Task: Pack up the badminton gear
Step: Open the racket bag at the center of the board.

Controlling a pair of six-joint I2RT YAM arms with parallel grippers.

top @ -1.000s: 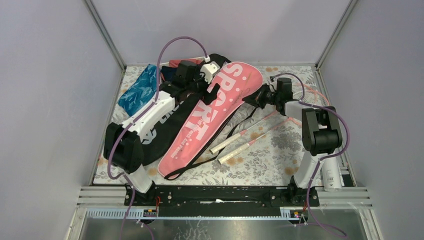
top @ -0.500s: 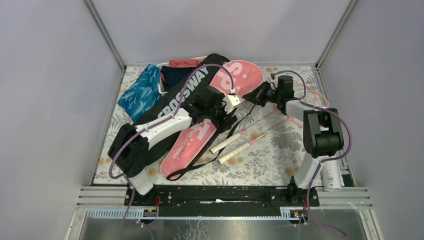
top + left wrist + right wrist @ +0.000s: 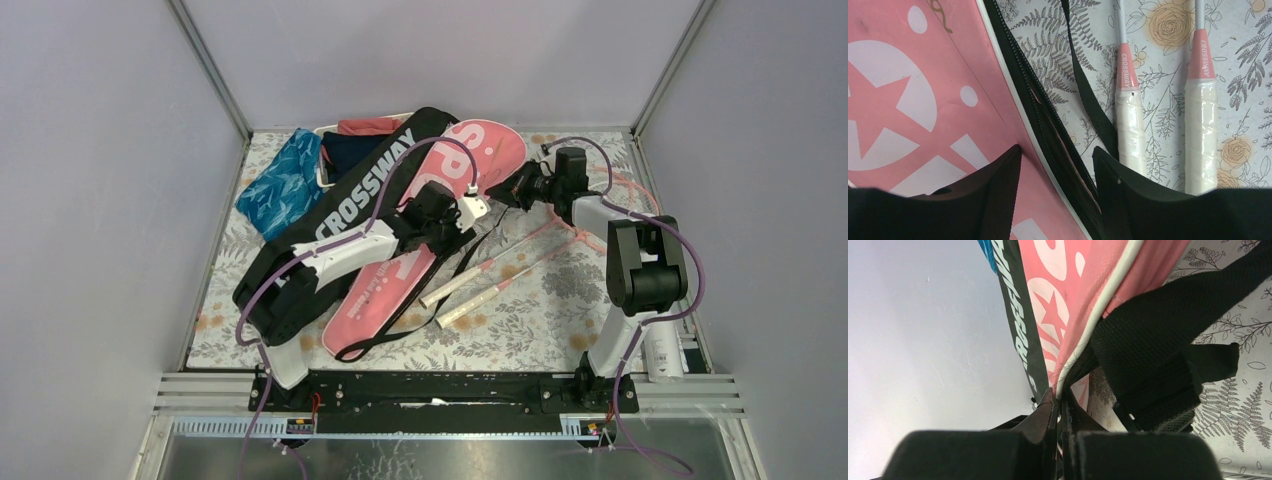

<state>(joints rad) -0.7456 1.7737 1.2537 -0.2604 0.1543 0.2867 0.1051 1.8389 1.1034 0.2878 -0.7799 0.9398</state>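
The pink "SPORT" bag point(image 3: 400, 265) lies slantwise over the black "CROSSWAY" bag point(image 3: 350, 195). My left gripper point(image 3: 462, 232) hovers over the pink bag's right edge. In the left wrist view its jaws point(image 3: 1055, 157) stand open astride the black zipper edge point(image 3: 1048, 125), one finger point(image 3: 998, 185) over the pink face. My right gripper point(image 3: 512, 192) is shut on the pink bag's white-piped rim point(image 3: 1083, 340) near its wide end. Two rackets with white handles point(image 3: 455, 285) point(image 3: 480, 300) lie on the cloth right of the bag; both handles point(image 3: 1130, 125) point(image 3: 1200, 115) show past the left fingers. A white shuttlecock tube point(image 3: 662, 355) lies at the near right.
A white basket point(image 3: 325, 165) with navy and red clothes stands at the back, partly under the black bag. A blue patterned cloth point(image 3: 280, 180) lies at the back left. The pink bag's black strap point(image 3: 1088, 95) trails over the floral tablecloth point(image 3: 540, 320). Grey walls close in on both sides.
My left arm has swung from the back, over the bags, forward and right to the pink bag's zipper edge, and its jaws have narrowed. The right gripper keeps its hold.
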